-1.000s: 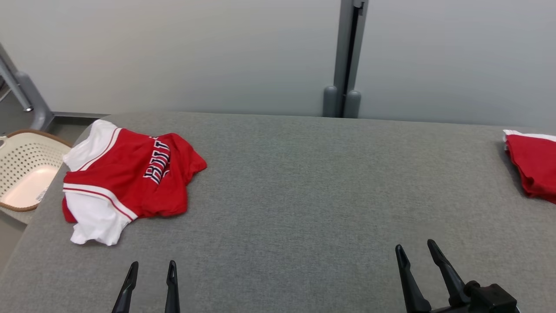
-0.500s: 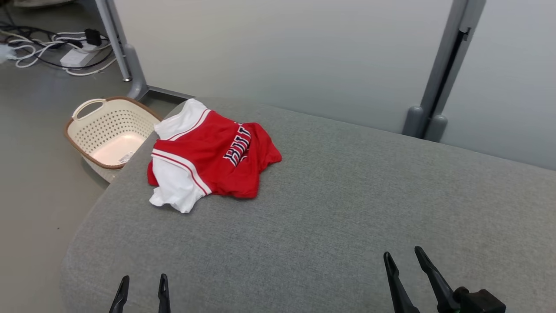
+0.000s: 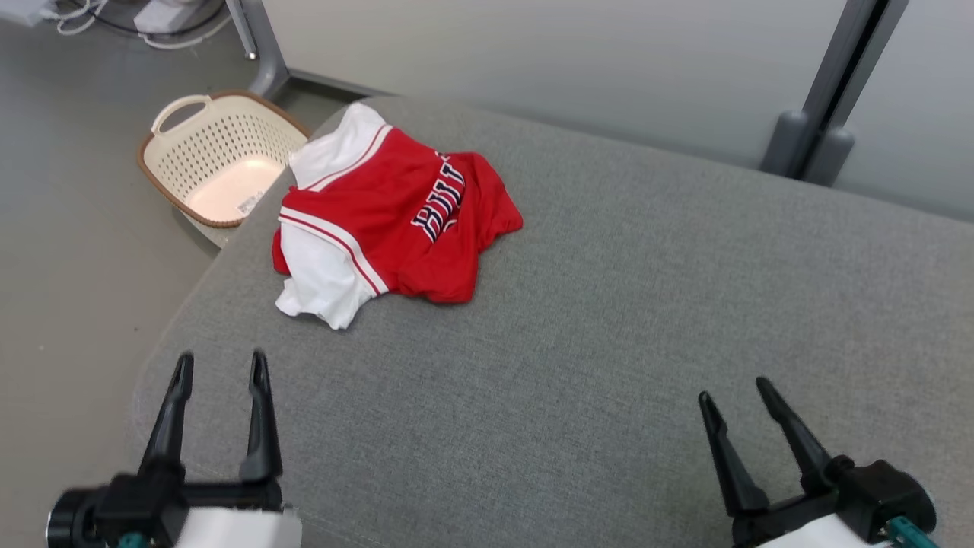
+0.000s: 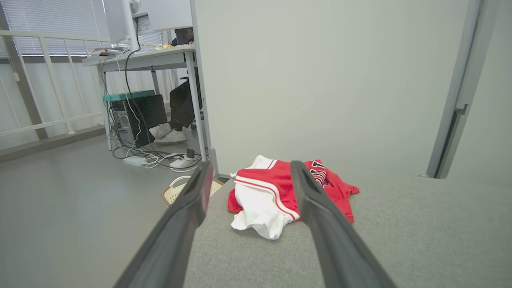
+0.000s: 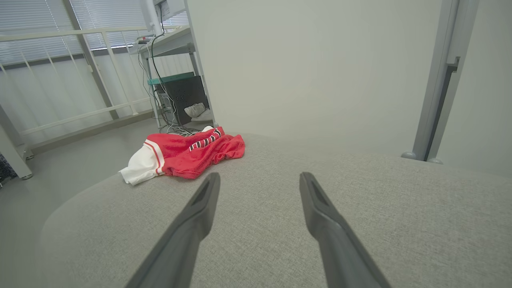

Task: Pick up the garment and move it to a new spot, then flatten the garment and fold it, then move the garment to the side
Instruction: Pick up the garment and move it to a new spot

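Left gripper (image 3: 221, 356) sat at 7 o'clock in the head view, its two dark fingers spread wide with nothing between them, tips over the near left edge of the counter (image 3: 609, 342). Right gripper (image 3: 732, 390), down at 5 o'clock, was just as wide and just as empty, poised over bare grey cloth.

And there was the garment (image 3: 396, 221), a red jersey with white sleeves and dark lettering. It lay crumpled on the counter toward 11 o'clock, close to the rounded far-left corner. From the left gripper it lay at about 1 o'clock, well apart. From the right gripper it was at about 10 o'clock and farther off. One white sleeve spilled toward 7 o'clock of the red body.

Off the counter's edge, at 10 o'clock of the garment, a cream perforated basket (image 3: 251, 129) with a brown rim stood on the floor (image 3: 68, 251). A grey post (image 3: 837, 91) rose against the wall at 1 o'clock. Along the left wrist view, the garment lay framed between the two fingers.
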Available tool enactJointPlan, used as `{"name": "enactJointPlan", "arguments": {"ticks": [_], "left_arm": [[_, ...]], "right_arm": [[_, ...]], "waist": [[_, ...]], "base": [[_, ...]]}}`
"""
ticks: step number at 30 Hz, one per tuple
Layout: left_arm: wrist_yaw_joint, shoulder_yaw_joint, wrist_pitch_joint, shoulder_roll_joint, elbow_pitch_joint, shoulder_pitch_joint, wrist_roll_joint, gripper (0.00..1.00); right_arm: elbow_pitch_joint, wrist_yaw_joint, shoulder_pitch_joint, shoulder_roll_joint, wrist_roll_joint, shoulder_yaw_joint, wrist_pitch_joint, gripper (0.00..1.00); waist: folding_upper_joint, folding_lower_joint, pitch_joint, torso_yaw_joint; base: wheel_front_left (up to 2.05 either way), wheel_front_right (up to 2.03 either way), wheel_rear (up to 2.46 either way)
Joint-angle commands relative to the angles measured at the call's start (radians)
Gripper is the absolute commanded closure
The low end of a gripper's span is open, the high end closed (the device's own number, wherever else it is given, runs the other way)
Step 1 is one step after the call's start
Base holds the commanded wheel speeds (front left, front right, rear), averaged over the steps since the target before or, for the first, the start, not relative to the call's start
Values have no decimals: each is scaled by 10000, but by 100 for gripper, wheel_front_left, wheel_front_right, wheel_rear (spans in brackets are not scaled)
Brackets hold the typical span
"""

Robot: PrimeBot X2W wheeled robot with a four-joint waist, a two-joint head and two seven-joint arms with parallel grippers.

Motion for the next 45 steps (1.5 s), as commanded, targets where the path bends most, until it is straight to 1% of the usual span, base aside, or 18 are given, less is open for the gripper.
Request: {"name": "enactJointPlan", "arguments": {"ticks": [1, 3, 6, 9, 10, 13, 17, 18, 20, 22, 26, 29, 33, 34, 35, 37, 43, 45], "left_arm": [[-217, 17, 2, 11, 18, -687, 91, 0], [-591, 106, 2, 61, 244, -1729, 170, 0], [-1051, 345, 1, 306, 1393, -3290, 29, 0], [-1352, 512, 7, 776, 3472, -5170, -210, 0], [-1431, 542, 152, 901, 4263, -5853, -415, 0], [-1616, 588, 828, 1393, 6282, -7629, -963, 0], [-1731, 463, 1784, 1802, 8408, -9479, -1766, 0], [-1731, 463, 1784, 1802, 8408, -9479, -1766, 0], [-1754, 248, 2310, 1810, 9199, -10130, -2354, 0], [-1739, -115, 2823, 1967, 9785, -10540, -2910, 0], [-1742, -771, 3606, 2203, 10486, -10927, -3954, 0], [-1744, -1187, 3696, 2339, 10780, -11000, -4462, 0], [-1745, -1842, 3415, 2396, 10944, -10900, -4860, 0], [-1745, -2033, 3339, 2386, 10982, -10843, -4953, 84], [-1745, -2213, 3280, 2335, 10988, -10783, -5086, 100], [-1745, -2457, 2931, 2366, 10914, -10711, -5372, 100], [-1745, -3214, 778, 3095, 10346, -10643, -5613, 100], [-1745, -3444, 343, 3314, 10086, -10638, -5631, 100]], "right_arm": [[-102, -18, -248, -259, -74, -79, -7, 0], [-195, -18, -449, -601, -131, -104, -9, 0], [-362, -18, -702, -1072, -214, -230, -9, 0], [-504, -18, -944, -1505, -247, -248, -9, 0], [-561, -18, -1026, -1672, -271, -237, -7, 0], [-792, -18, -1242, -2058, -266, -271, -9, 0], [-1110, -18, -1427, -2418, -294, -458, -7, 0], [-1110, -18, -1427, -2418, -294, -458, -7, 0], [-1215, -21, -1464, -2547, -306, -508, -6, 0], [-1289, -23, -1475, -2628, -310, -492, 5, 0], [-1366, -26, -1606, -2715, -336, -481, 33, 0], [-1423, -35, -1724, -2748, -343, -512, 51, 0], [-1465, -48, -1782, -2717, -329, -655, 68, 0], [-1464, -48, -1786, -2709, -334, -683, 71, 0], [-1452, -48, -1787, -2699, -346, -694, 76, 0], [-1462, -48, -1866, -2618, -365, -629, 76, 0], [-1513, -22, -2147, -1972, -282, -286, 26, 0], [-1456, -19, -2173, -1772, -248, -262, 15, 0]], "waist": [[-1, 0, 1097, -40], [-1, 0, 1662, 5], [-1, 0, 2394, 18], [-1, 0, 3014, -62], [-1, 0, 3184, -90], [-1, 0, 3702, -276], [-1, 0, 4301, -519], [-1, 0, 4301, -519], [-1, 0, 4570, -627], [-1, 0, 4797, -743], [-1, 0, 5165, -921], [-1, 0, 5358, -1020], [-1, 0, 5500, -1072], [-1, 0, 5518, -1068], [-1, 0, 5528, -1061], [-1, 0, 5516, -1041], [-1, 0, 4850, -1287], [-1, 0, 4540, -1402]], "base": [[0, 0, 0], [0, 0, 0], [0, 0, 0], [0, 0, 0], [0, 0, 0], [0, 0, 0], [0, 0, 0], [0, 0, 0], [0, 0, 0], [0, 0, 0], [0, 0, 0], [0, 0, 0], [0, 0, 0], [0, 0, 0], [0, 0, 0], [0, 0, 0], [0, 0, 0], [0, 0, 0]]}}
